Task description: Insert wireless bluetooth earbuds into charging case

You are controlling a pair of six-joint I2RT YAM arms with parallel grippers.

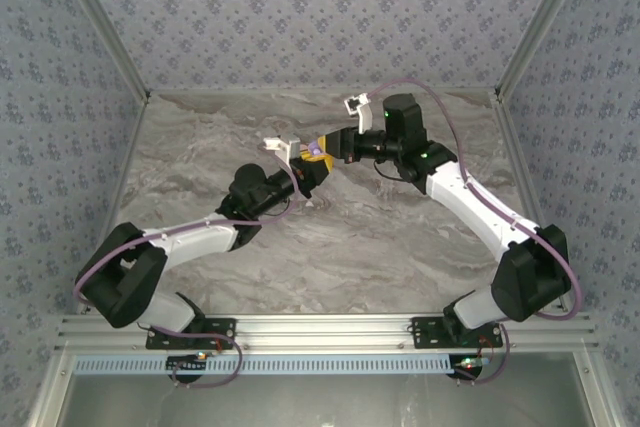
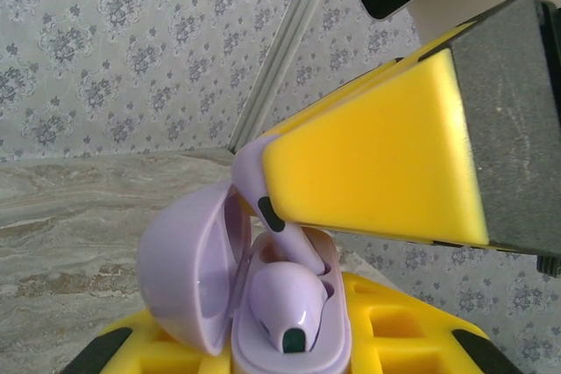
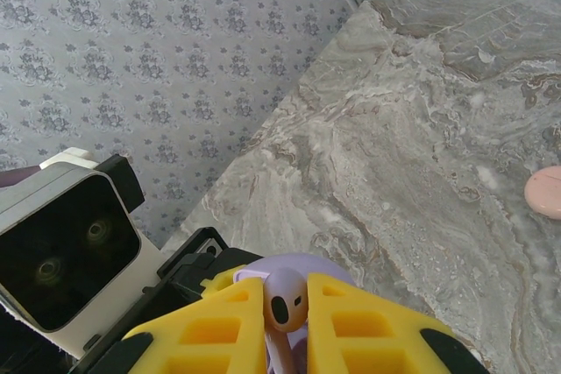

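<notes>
light: bright, even | shadows: soft, faint | glare: small glint on earbud (image 2: 280, 299) | blur: close fingers (image 2: 377, 172) slightly soft

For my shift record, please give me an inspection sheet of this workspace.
Surface: grey marble-pattern table.
Job's things: lilac case open; first earbud seated in it; second earbud at the other slot.
Clutter: pink disc lying on the table.
Grippers: left gripper shut on case; right gripper shut on second earbud.
Cables: lilac cable along each arm.
Surroundings: patterned walls, metal frame.
</notes>
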